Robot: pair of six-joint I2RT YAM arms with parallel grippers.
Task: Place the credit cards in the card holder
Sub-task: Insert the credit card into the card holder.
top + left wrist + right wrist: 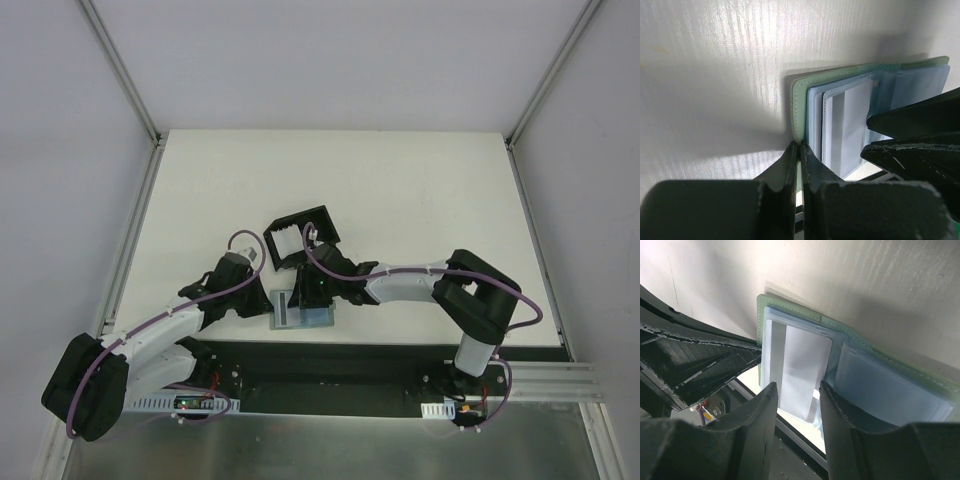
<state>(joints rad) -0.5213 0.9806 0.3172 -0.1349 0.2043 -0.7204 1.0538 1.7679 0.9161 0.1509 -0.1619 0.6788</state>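
- Right wrist: whitish card point(802, 365) sits in a sleeve of the grey-green case point(790, 311), near the worktop point(865, 280) edge.
- R end effector point(797, 388): jaws apart, straddling card, prob. to pull it.
- L end effector point(799, 148): clamped on case cover, pinning it.
- Black card holder point(297, 219) waits just beyond.

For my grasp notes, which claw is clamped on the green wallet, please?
The left claw, shut on the green wallet; the right claw stands open.
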